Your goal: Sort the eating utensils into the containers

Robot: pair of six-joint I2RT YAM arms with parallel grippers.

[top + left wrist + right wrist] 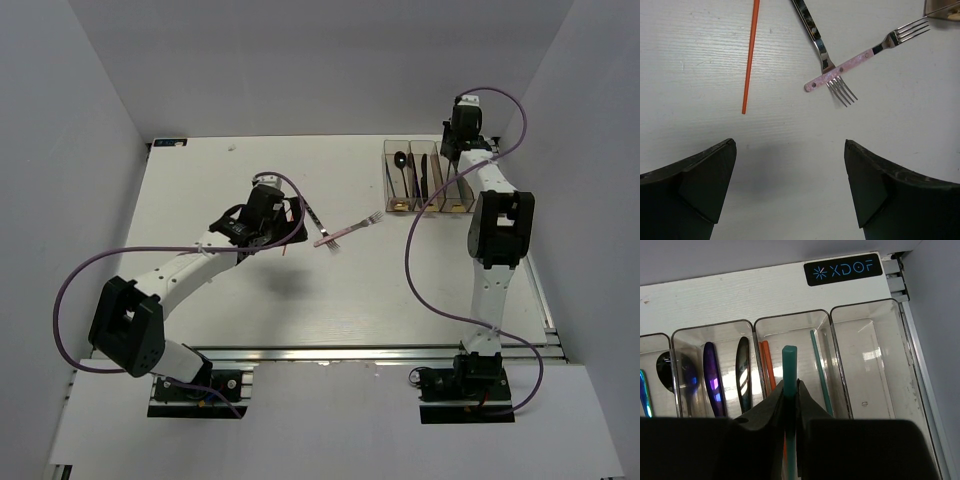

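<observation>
A thin blue-green chopstick is pinched tight between the jaws of the right gripper. It is held above the row of four clear plastic bins at the far right of the white table. It hangs over the third bin from the left, where an orange chopstick and another green chopstick are already lying. To do this step well, the stick should be lined up with the long side of that bin, not across a wall. It should be brought down low before the jaws are opened, so it cannot bounce out or land in the bin to the right. The jaws of the left gripper are spread wide with nothing in them. Just past them on the table, a loose orange chopstick can be seen, and a pink-handled fork and a silver fork are lying crossed.
</observation>
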